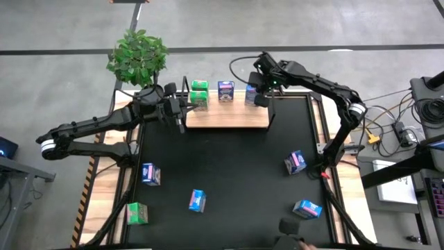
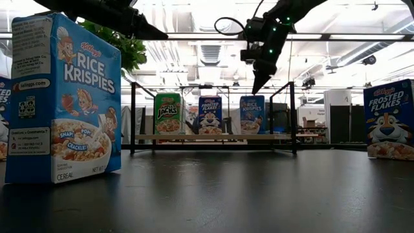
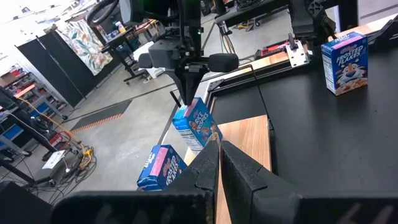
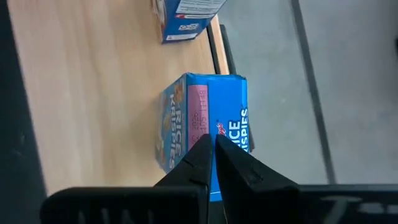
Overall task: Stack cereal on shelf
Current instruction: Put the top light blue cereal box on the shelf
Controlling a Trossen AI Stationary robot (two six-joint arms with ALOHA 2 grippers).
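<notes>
Overhead, the right end effector (image 2: 257,87), fingers pinched together, points down above the shelf (image 2: 213,137).

Bright, even overhead light; ceiling strips glare in the low view. The near Rice Krispies carton (image 2: 63,100) looms large, perhaps slightly distorted by closeness.

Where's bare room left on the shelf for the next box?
The shelf front strip is bare along its whole length. The back edge is crowded: green carton, Frosted Flakes carton, Rice Krispies carton under the shut right gripper. Left gripper guards the left end.
</notes>
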